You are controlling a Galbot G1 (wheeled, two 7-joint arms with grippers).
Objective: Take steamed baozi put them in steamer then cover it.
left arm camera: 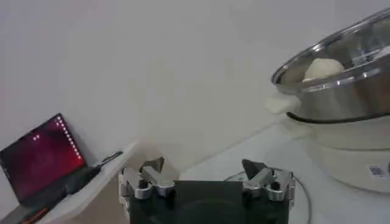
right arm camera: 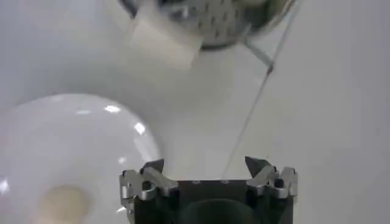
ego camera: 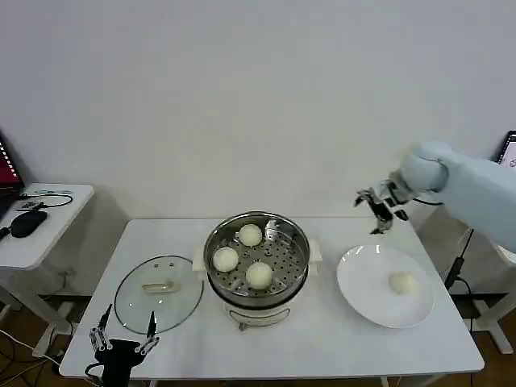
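The left claw [ego camera: 125, 339] hangs at the near left edge of the bench [ego camera: 322, 339], its fingers spread and holding nothing. Just beyond it a glass lid [ego camera: 157, 293] lies flat on the bench, left of the steamer and touching nothing else. In the left wrist view the same claw [left arm camera: 206, 180] shows its two fingers apart, with the steamer [left arm camera: 341, 79] rising ahead of it and one bun [left arm camera: 323, 68] peeking over the rim.

At the middle of the bench stands the steamer [ego camera: 256, 262], open. Three baozi sit on its perforated tray: one at the near side [ego camera: 259, 275], one to the left [ego camera: 225, 259], one at the far side [ego camera: 250, 235]. They are set apart from one another.

To the right lies a white plate [ego camera: 363, 282], near the steamer but not touching it. The fourth bun [ego camera: 401, 282] rests on it, toward its right side.

Farther back, above the far right corner of the bench and beyond the plate, the right claw [ego camera: 377, 211] hovers in the air, spread and empty. The right wrist view looks down past that claw [right arm camera: 207, 176] at the plate [right arm camera: 73, 140], the bun [right arm camera: 64, 202] on it, and the steamer's edge [right arm camera: 207, 24] beyond.

A side table [ego camera: 48, 226] with a laptop [left arm camera: 39, 157] stands at far left.
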